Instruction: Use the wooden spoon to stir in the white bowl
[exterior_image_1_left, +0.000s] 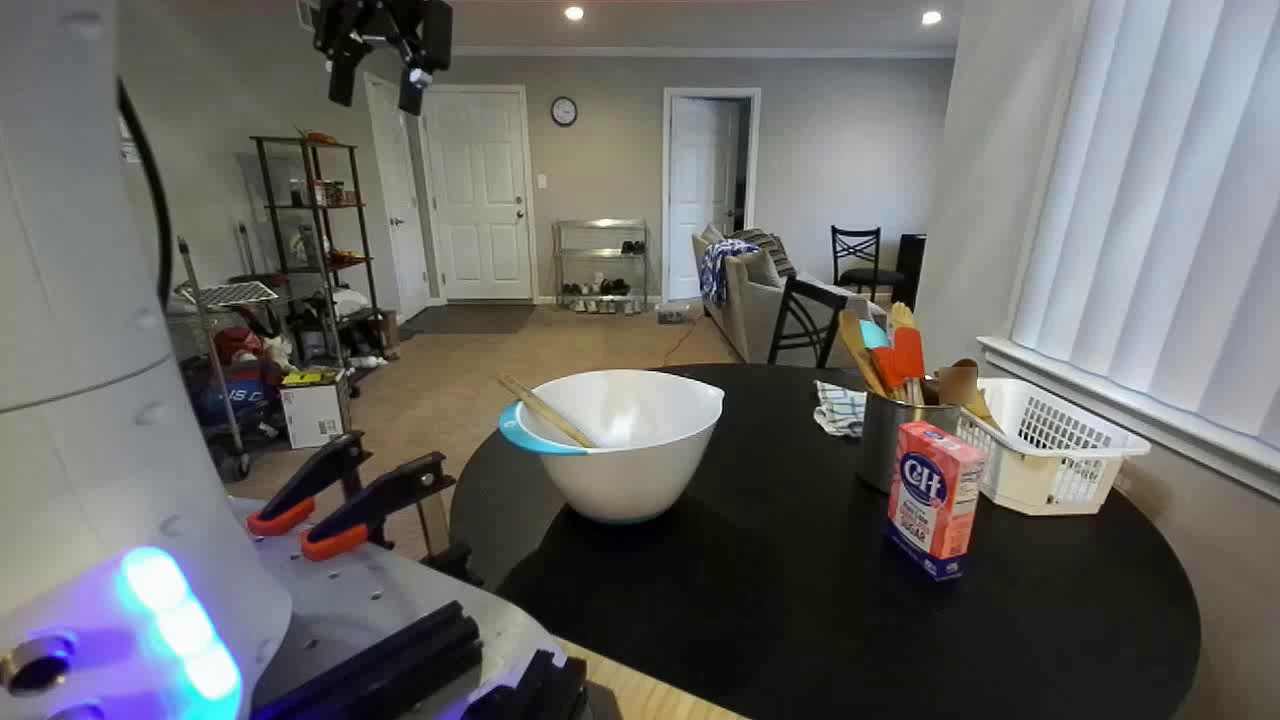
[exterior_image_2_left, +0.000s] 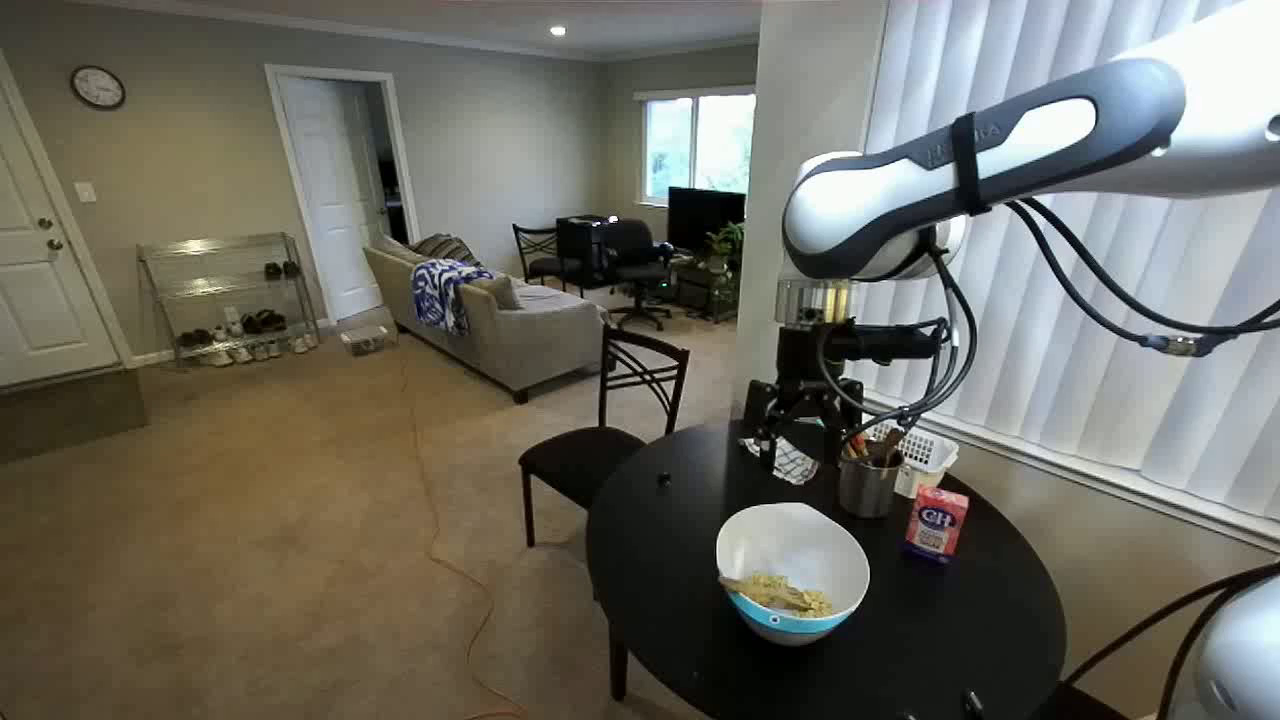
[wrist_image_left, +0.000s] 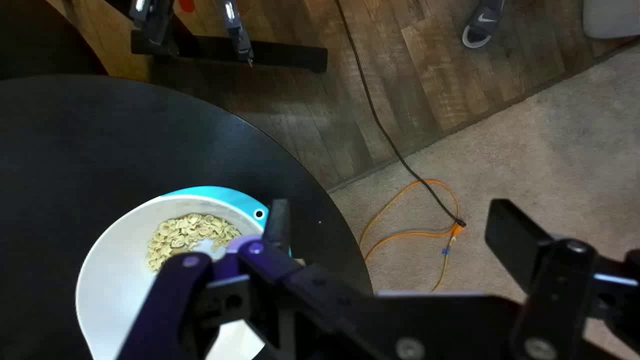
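The white bowl (exterior_image_1_left: 640, 475) stands upright on the black table; it also shows in an exterior view (exterior_image_2_left: 835, 545) and the wrist view (wrist_image_left: 107, 285). It holds pale oats (wrist_image_left: 187, 232). The light wooden spoon (exterior_image_1_left: 548, 411) leans in the bowl, its handle resting over the blue-edged rim; it also shows in an exterior view (exterior_image_2_left: 752, 592). In the wrist view the spoon is almost wholly hidden behind the gripper. My gripper (exterior_image_1_left: 378, 92) is open and empty, high above the table and apart from bowl and spoon. It also shows in the wrist view (wrist_image_left: 392, 232) and an exterior view (exterior_image_2_left: 808, 450).
On the round black table (exterior_image_1_left: 780, 620) stand a pink sugar box (exterior_image_1_left: 932, 500), a metal utensil holder (exterior_image_1_left: 880, 450), a white slatted basket (exterior_image_1_left: 1060, 470) and a checked cloth (exterior_image_1_left: 840, 410). Black clamps (exterior_image_1_left: 375, 505) sit at the robot's mount. A chair (exterior_image_2_left: 590, 460) stands by the table.
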